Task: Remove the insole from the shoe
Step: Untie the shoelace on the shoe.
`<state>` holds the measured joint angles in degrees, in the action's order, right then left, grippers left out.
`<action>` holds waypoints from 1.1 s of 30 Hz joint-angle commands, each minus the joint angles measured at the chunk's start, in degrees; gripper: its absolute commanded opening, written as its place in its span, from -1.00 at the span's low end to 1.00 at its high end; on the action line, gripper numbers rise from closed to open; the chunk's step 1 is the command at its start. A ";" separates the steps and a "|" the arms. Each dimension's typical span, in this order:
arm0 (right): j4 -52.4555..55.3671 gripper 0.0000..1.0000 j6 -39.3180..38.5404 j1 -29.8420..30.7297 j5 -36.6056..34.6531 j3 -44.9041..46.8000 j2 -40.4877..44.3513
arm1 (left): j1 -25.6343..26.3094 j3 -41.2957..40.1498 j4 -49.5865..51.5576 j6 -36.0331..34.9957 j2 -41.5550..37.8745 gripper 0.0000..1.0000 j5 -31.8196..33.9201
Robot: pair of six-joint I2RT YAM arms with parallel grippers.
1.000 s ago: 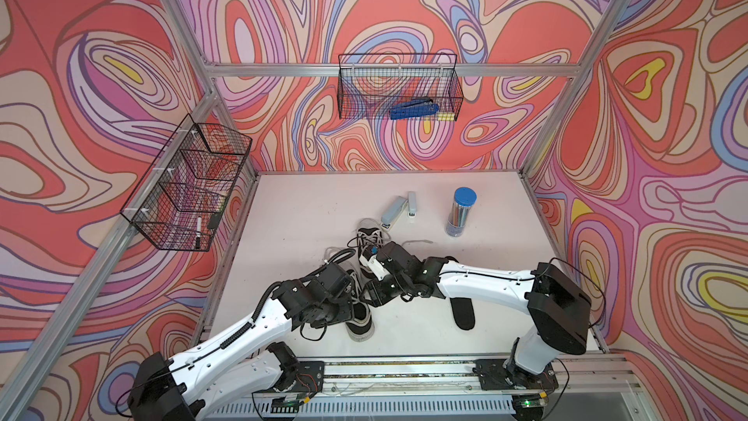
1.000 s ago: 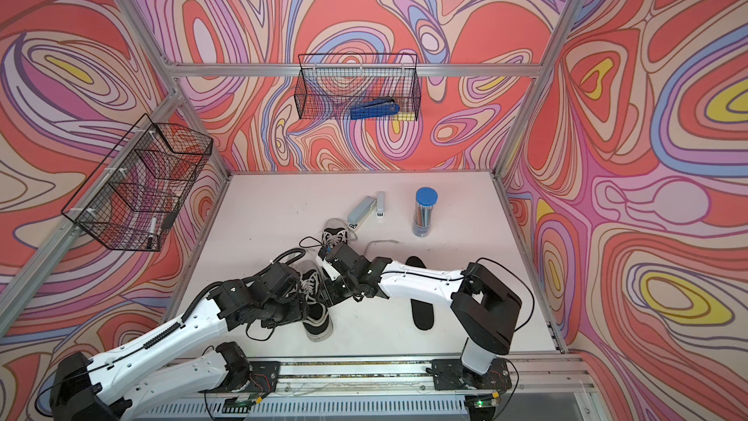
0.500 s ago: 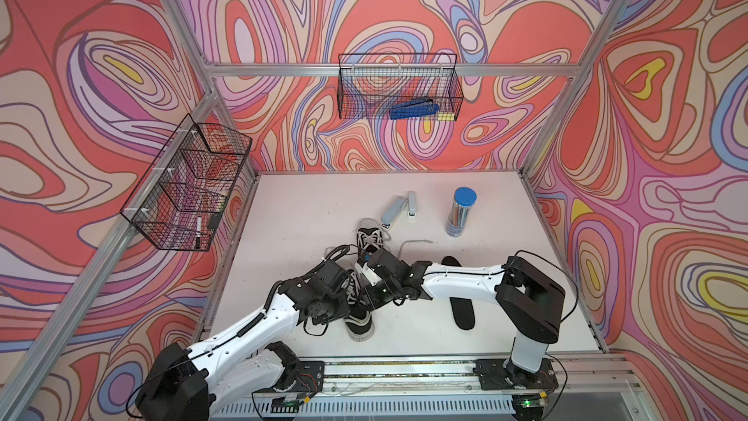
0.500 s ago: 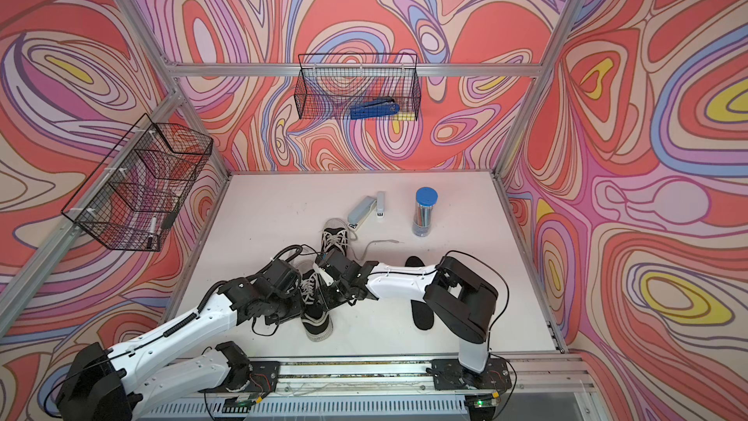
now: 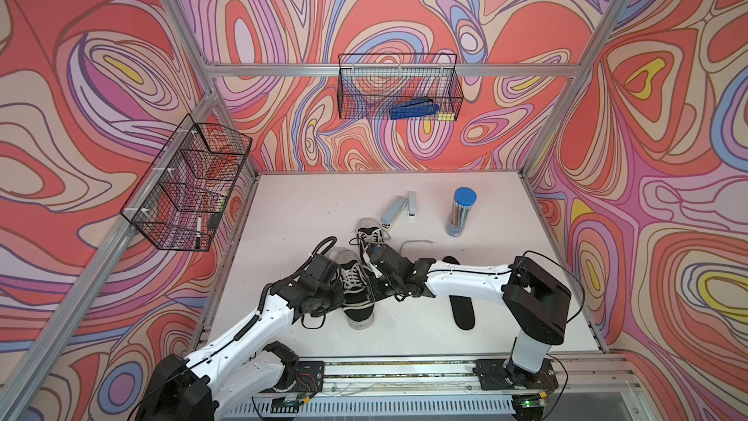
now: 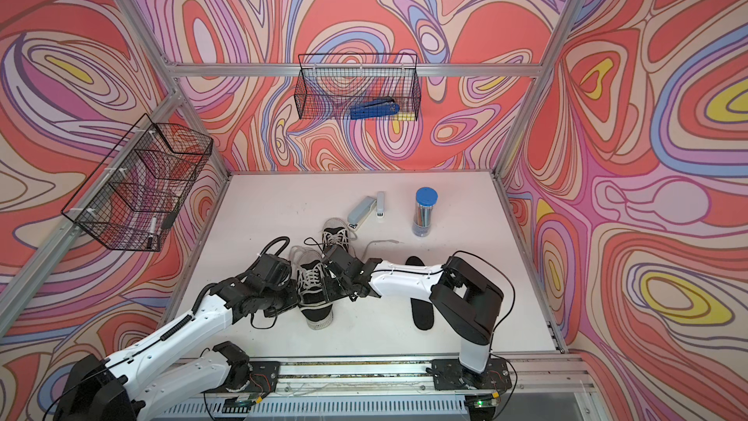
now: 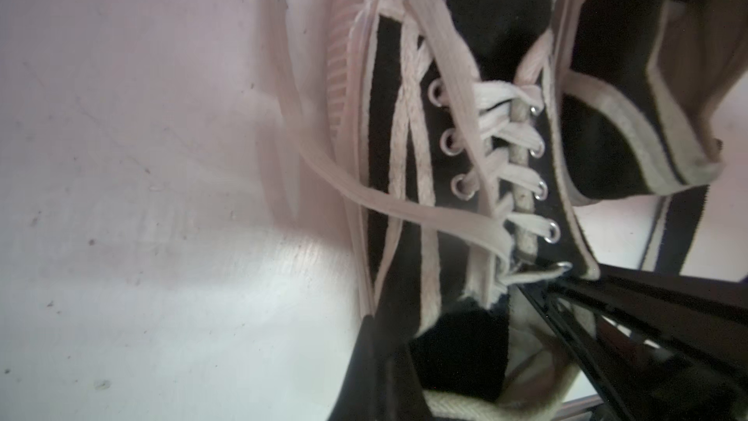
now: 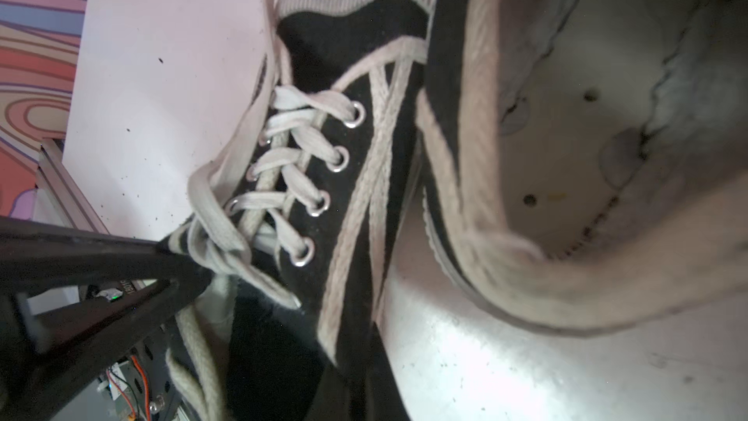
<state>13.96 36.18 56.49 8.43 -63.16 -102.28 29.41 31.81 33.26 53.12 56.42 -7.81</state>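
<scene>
Legible marks. One short line of white print sits on a dark board point(image 8: 126, 286) beside a green light point(image 8: 115, 296) in the right wrist view. It is turned sideways and too blurred to read with certainty. The black canvas shoe point(image 8: 344, 196) shows no readable brand, and nothing else is legible in any view.

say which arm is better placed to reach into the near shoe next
Right, probably: left pincer and right pincer both clamp the shoe, but the loose insole lies by the right arm.

Both arms reach low inward, left pincer point(image 5: 338, 296) and right pincer point(image 5: 373, 289) closed.
</scene>
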 commanded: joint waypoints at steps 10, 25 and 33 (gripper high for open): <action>-1.20 -0.03 7.40 -0.97 -0.99 -4.68 -0.97 | -2.21 -6.48 -9.10 0.86 -0.53 -1.00 -5.35; -16.79 0.12 58.11 3.32 -5.67 1.48 6.96 | -2.20 -7.05 -14.12 2.55 -3.25 -1.00 -7.37; -18.61 0.13 64.56 3.82 -6.66 -1.04 1.12 | -2.24 -6.54 -13.13 2.53 -3.51 -1.00 -6.87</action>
<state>-2.81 95.59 60.14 3.75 -63.09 -100.25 27.38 24.95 20.93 54.94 53.65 -14.57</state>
